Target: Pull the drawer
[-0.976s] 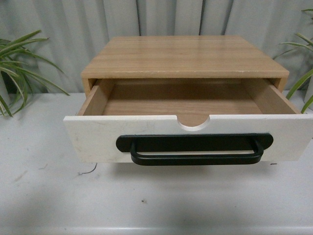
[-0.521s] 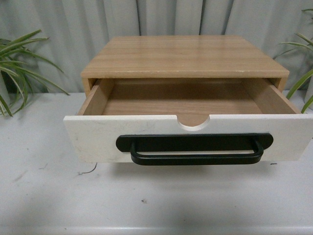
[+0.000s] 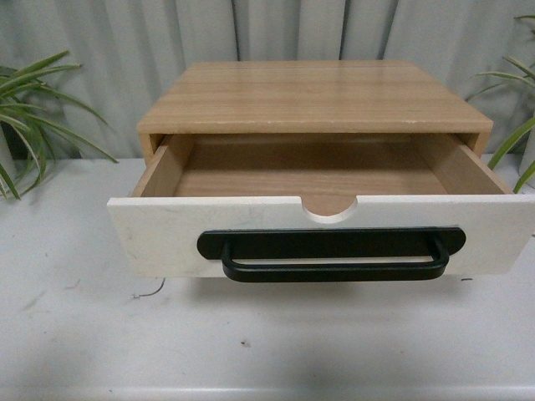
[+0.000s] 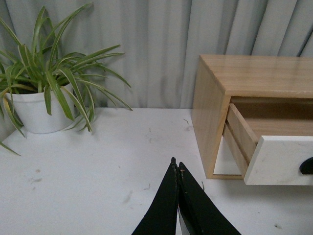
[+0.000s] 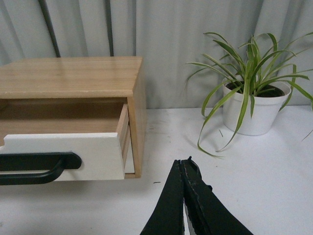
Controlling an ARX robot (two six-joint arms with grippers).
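The drawer (image 3: pixel 167 238) stands pulled out of its light wood cabinet (image 3: pixel 313 96), its inside bare. Its white front carries a long black bar handle (image 3: pixel 330 251) and a semicircular notch in the top edge. Neither arm shows in the front view. In the left wrist view my left gripper (image 4: pixel 176 166) is shut on nothing, over the white table and apart from the drawer's corner (image 4: pixel 279 159). The right wrist view has my right gripper (image 5: pixel 182 164) shut and empty as well, off to the side of the drawer front (image 5: pixel 93 156) and the handle's end (image 5: pixel 39 164).
A spider plant in a white pot (image 4: pixel 34 110) stands on the table beyond the cabinet's left side, and another (image 5: pixel 252 110) beyond its right side. Grey curtains hang behind. The white table (image 3: pixel 267 342) stretches in front of the drawer.
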